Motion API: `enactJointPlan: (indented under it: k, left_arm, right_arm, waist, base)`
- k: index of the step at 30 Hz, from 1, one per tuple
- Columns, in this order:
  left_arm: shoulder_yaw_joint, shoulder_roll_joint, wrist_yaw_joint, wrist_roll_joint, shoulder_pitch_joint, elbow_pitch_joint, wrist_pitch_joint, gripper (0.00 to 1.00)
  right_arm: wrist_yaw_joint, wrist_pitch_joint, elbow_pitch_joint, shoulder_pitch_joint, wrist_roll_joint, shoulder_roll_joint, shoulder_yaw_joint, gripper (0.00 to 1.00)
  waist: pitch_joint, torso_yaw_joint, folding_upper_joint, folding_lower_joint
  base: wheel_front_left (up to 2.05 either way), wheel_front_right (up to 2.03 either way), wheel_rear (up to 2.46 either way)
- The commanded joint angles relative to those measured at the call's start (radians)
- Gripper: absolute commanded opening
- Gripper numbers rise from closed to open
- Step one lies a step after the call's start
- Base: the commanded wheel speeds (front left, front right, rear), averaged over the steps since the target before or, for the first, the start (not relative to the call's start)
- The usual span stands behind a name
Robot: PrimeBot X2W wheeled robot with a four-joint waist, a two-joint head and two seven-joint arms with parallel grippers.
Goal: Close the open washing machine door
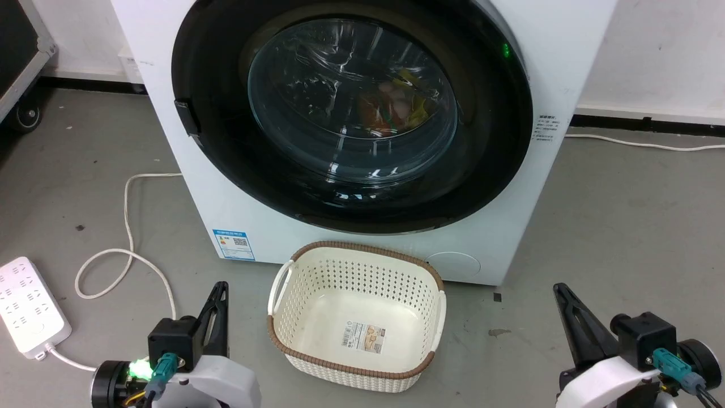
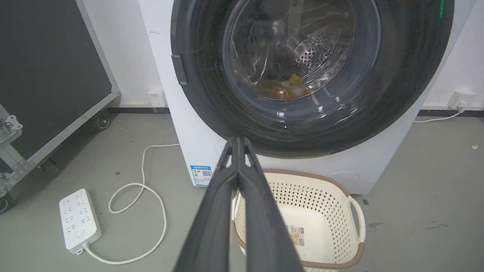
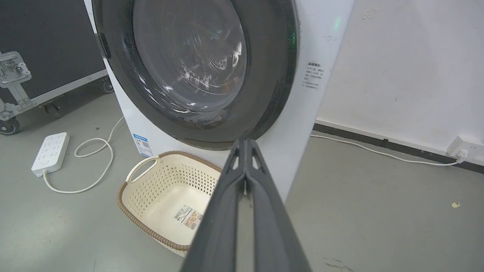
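You are facing the large round glossy black-rimmed washing machine door (image 1: 351,107) with its bulging clear glass window, and it lies flush against the front of the white washing machine (image 1: 238,215), straight ahead of both arms. A small black tab (image 1: 187,116) sits on the door's rim on your left side, and a green light (image 1: 505,51) glows at its upper right. Through the glass you can make out orange and yellow items (image 1: 396,107) in the steel drum.

Your left gripper (image 1: 221,288) rests low at the lower left, its 2 long dark fingers pressed together and grasping nothing; the left wrist view shows the same clenched tips (image 2: 238,140) pointing at the door's lower rim, well apart from it. Your right gripper (image 1: 558,288) sits at the lower right, also clenched on nothing, its tips (image 3: 245,141) aimed at the door's lower right edge.

Between the 2 grippers, on the grey floor just beside the machine's base, stands a cream perforated plastic basket with a brown woven rim (image 1: 362,277), a label on its bottom. To your left lie a white power strip (image 1: 28,306) and its looping white cable (image 1: 127,226), with a black wheeled case (image 2: 49,75) beyond
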Motion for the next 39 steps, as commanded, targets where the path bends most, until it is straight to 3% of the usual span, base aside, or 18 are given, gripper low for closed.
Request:
enactJointPlan:
  k: [1,39]
  left_arm:
    - [0.005,0.000,0.005,0.005,-0.002,-0.007,0.007,0.00]
    - [0.008,0.000,0.007,0.010,-0.002,-0.013,0.017,0.00]
  right_arm:
    - [-0.001,0.004,0.002,-0.014,-0.007,0.004,0.003,0.00]
    - [-0.001,0.014,0.002,-0.018,-0.008,0.005,0.006,0.00]
  waist:
    - [0.000,0.000,0.0000,0.0000]
    - [0.000,0.001,0.0000,0.0000]
  base:
    - [0.00,0.00,0.00]
    - [0.00,0.00,0.00]
